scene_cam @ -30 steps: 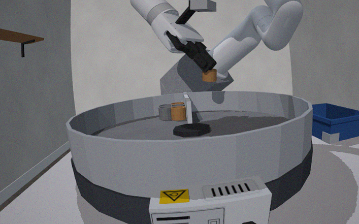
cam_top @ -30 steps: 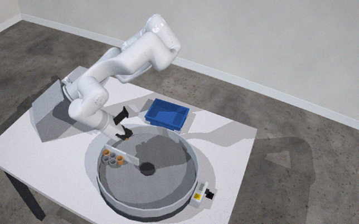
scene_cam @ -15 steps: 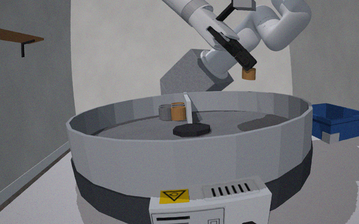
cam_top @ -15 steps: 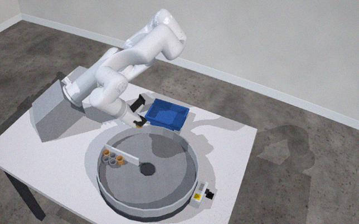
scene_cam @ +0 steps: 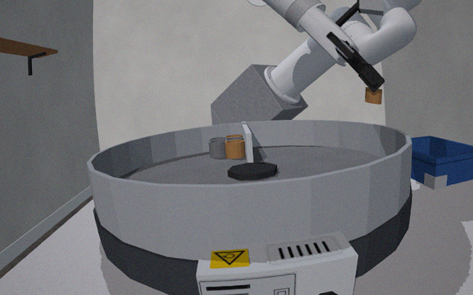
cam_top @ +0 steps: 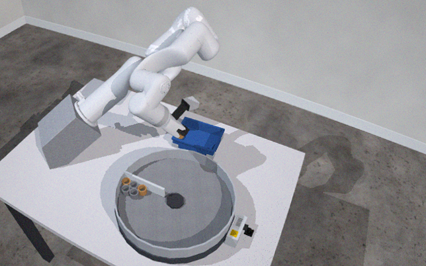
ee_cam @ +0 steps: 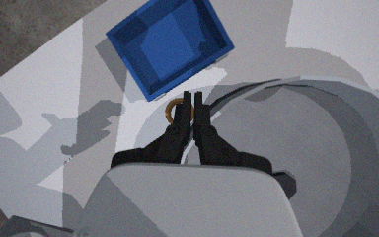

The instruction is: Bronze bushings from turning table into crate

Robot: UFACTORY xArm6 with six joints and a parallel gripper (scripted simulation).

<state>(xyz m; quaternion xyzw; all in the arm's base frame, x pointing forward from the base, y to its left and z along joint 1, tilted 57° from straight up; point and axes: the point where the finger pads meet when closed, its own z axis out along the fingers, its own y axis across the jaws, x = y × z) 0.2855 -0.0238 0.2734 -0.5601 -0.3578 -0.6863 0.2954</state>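
Note:
My gripper (cam_top: pixel 182 131) (scene_cam: pixel 375 87) (ee_cam: pixel 192 102) is shut on the wall of a bronze bushing (cam_top: pixel 180 136) (scene_cam: pixel 373 96) (ee_cam: pixel 169 112). It holds it high, beside the near edge of the blue crate (cam_top: pixel 202 137) (scene_cam: pixel 462 172) (ee_cam: pixel 168 46) in the wrist view. No bushing shows in the crate. On the turning table (cam_top: pixel 179 229) (scene_cam: pixel 248 209) (ee_cam: pixel 306 148), two bronze bushings, one at the left (cam_top: pixel 126 181) and one at the right (cam_top: pixel 142 190) (scene_cam: pixel 234 149), stand grouped with three steel bushings (cam_top: pixel 133 184) (cam_top: pixel 125 189) (cam_top: pixel 133 192).
A white divider bar (cam_top: pixel 145 184) (scene_cam: pixel 247 143) stands beside the bushings on the turning table, reaching toward the dark hub (cam_top: pixel 175 200) (scene_cam: pixel 252 171). The turning table's raised wall stands close to the crate. A control box (cam_top: pixel 236 230) (scene_cam: pixel 247 281) is on its outer side.

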